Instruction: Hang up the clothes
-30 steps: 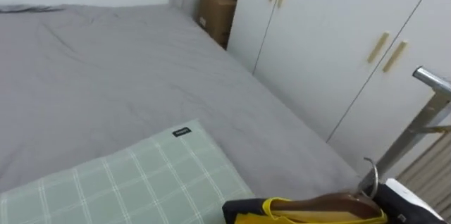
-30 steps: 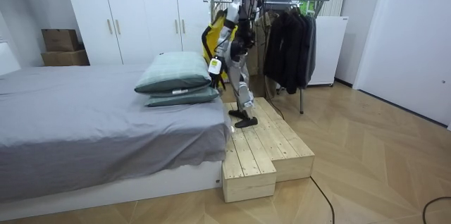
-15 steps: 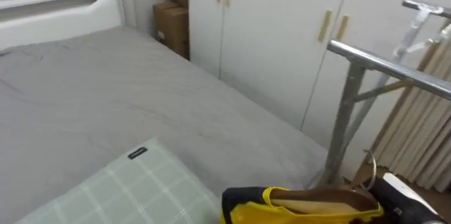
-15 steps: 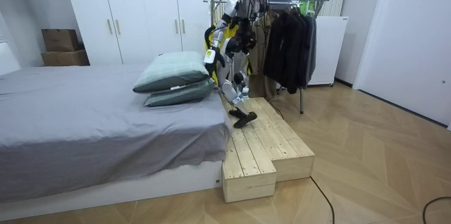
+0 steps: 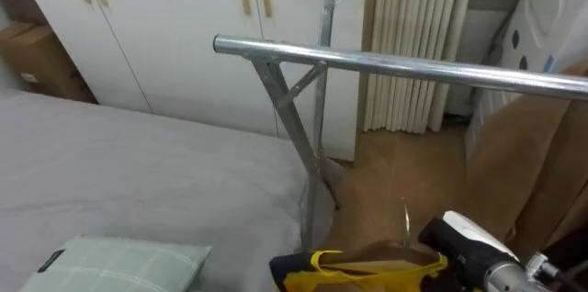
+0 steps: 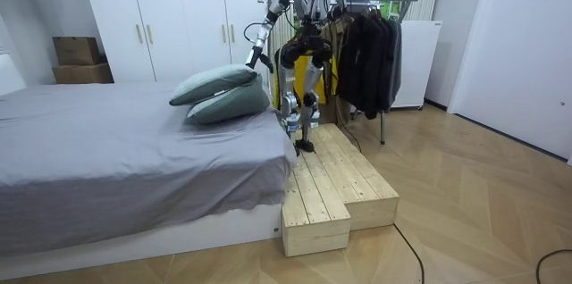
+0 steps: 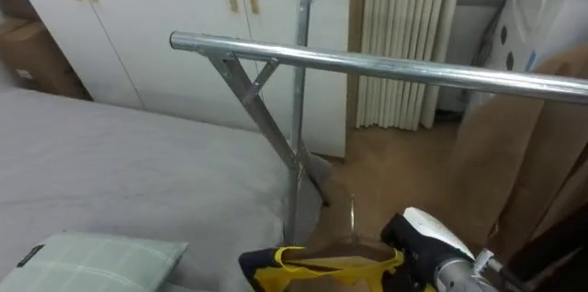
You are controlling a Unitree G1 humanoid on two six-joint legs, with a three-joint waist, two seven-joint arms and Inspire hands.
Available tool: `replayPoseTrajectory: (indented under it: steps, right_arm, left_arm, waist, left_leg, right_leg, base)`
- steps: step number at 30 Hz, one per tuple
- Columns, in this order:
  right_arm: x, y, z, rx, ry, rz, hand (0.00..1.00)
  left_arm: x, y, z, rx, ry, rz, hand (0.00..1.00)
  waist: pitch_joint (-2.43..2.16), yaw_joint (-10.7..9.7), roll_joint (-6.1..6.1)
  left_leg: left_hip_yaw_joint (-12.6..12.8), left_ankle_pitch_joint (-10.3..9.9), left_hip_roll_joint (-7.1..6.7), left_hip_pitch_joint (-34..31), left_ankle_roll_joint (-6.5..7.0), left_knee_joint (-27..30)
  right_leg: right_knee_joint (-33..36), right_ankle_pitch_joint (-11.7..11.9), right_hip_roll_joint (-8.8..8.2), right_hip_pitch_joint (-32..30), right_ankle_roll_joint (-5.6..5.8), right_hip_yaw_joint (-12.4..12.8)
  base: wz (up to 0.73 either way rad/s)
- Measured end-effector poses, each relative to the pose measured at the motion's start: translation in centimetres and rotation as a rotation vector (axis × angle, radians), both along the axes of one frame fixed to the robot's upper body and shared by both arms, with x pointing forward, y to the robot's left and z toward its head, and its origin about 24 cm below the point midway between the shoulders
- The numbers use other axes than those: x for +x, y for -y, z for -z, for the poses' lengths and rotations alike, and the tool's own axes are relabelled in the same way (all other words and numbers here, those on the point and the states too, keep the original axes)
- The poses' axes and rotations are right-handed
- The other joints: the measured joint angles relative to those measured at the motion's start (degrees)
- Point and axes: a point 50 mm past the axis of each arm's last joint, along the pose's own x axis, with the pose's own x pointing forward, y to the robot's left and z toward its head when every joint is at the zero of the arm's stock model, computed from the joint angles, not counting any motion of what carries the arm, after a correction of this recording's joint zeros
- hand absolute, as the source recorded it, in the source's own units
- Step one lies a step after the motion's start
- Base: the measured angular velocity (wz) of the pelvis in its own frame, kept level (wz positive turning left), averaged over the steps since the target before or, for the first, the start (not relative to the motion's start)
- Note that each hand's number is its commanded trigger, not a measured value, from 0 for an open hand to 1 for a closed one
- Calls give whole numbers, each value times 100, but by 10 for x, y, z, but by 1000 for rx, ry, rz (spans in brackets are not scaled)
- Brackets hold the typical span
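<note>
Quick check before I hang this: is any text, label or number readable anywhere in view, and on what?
No text can be read.
Dark tag on the green checked pillow: too small to read.
White label on the cardboard box: blurred.

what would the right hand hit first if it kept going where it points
Probably the metal rack, near its upright post: the right hand, holding the hanger, points down and left toward it. Depth unclear.
</note>
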Motion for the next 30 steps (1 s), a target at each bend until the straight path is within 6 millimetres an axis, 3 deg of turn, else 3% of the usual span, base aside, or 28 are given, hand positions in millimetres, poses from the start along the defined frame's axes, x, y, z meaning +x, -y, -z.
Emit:
replayPoseTrajectory:
  steps: [1,2,3,4,5,6,7,8,9,10,11,12,13,14,16,19,24,30]
  right_arm:
    - [-1,-2,-3,3,11,-8,100]
    - [-1,-5,-6,12,28,-16,100]
    - [1,-7,-10,13,46,-23,100]
    - [2,-10,-15,20,70,-36,100]
    - [1,-9,-12,17,64,-28,100]
    - [0,-10,-11,21,58,-24,100]
    - [-2,-16,-5,39,31,-10,100]
    - [-2,-21,-3,55,13,-25,100]
    - [0,-22,-6,61,8,-38,100]
    - [1,-22,-7,62,10,-42,100]
    - [2,-22,-9,66,14,-45,100]
    - [2,-22,-9,70,13,-42,100]
    - [2,-21,-9,75,11,-39,100]
    - [2,-21,-12,87,18,-39,100]
    - [3,-22,-21,88,45,-56,100]
    - [5,-22,-35,98,81,-71,100]
    - [10,-25,-42,118,105,-90,100]
    - [12,-28,-45,152,118,-104,100]
  left_arm:
    - [5,3,-1,1,9,23,0]
    - [7,5,-1,0,4,47,0]
    - [9,6,-1,5,3,68,0]
    - [10,8,-1,13,-2,91,0]
    - [10,9,0,18,-17,110,0]
    - [9,6,-1,27,-20,112,0]
    - [11,5,-2,31,-7,114,0]
    - [20,8,-2,25,33,120,0]
    - [35,15,-1,-1,102,145,0]
    - [41,18,-1,-12,140,159,0]
    - [52,22,-1,-27,202,184,0]
    - [63,23,-3,-26,254,194,0]
    - [66,24,-4,-26,276,193,0]
    - [70,28,-3,-39,313,185,0]
    - [72,32,-2,-65,344,178,0]
    - [68,32,0,-61,374,154,0]
    - [48,33,6,-84,398,44,0]
    - [48,38,7,-93,417,65,0]
  waist:
    - [1,27,-2]
    - [-1,108,58]
    - [12,241,113]
    - [48,305,63]
    - [67,284,10]
    - [99,281,-118]
    - [105,261,-155]
    - [94,187,-154]
    - [81,210,-170]
    - [29,227,-109]
    - [12,206,-177]
    - [-47,163,-275]
    - [-82,171,-332]
    - [-95,185,-344]
    - [-95,186,-308]
    - [-100,183,-309]
    - [-106,212,-301]
    - [-111,213,-300]
  left_leg:
    - [171,-3,42,51,1,-94]
    - [330,-45,178,100,30,-146]
    - [371,-169,272,85,13,-125]
    - [477,-439,241,-36,-21,229]
    - [484,-778,173,-139,-33,785]
    - [496,-952,116,-178,-74,1049]
    - [494,-1244,172,-203,-178,1505]
    - [470,-1338,300,-143,-239,1547]
    - [465,-1337,376,-109,-243,1457]
    - [484,-1326,431,-79,-264,1381]
    - [535,-1311,501,-4,-290,1245]
    - [708,-1308,572,120,-323,1132]
    - [840,-1301,592,219,-338,1080]
    - [1032,-1335,657,383,-370,990]
    - [1216,-1425,736,592,-386,886]
    - [1370,-1431,744,785,-386,715]
    - [1309,-1429,738,939,-385,564]
    - [1248,-1426,735,1033,-385,401]
  right_leg:
    - [-88,31,66,28,50,142]
    - [-34,-38,73,1,139,-12]
    - [409,-308,2,-222,58,-519]
    - [1653,-865,-724,-773,-46,-1426]
    - [2275,-1273,-1523,-1019,338,-1421]
    - [2197,-1271,-1851,-1061,530,-1288]
    - [2245,-1261,-1942,-1034,503,-1363]
    - [2123,-1267,-1705,-911,474,-1255]
    - [1897,-1098,-1519,-844,423,-1115]
    - [1764,-977,-1449,-807,366,-1066]
    - [1550,-808,-1334,-746,304,-1047]
    - [1411,-714,-1232,-700,282,-951]
    - [1375,-670,-1205,-691,268,-936]
    - [1301,-579,-1185,-595,232,-1119]
    - [1120,-472,-1146,-482,192,-1366]
    - [984,-391,-1086,-422,189,-1366]
    - [891,-378,-1034,-382,191,-1332]
    - [743,-372,-1035,-267,199,-1408]
  base:
    - [-9]
    - [-35]
    - [-57]
    - [-39]
    - [-16]
    - [-7]
    - [-27]
    - [-66]
    - [-75]
    - [-97]
    - [-86]
    - [-87]
    - [-93]
    - [-86]
    - [-84]
    - [-42]
    - [-13]
    - [3]
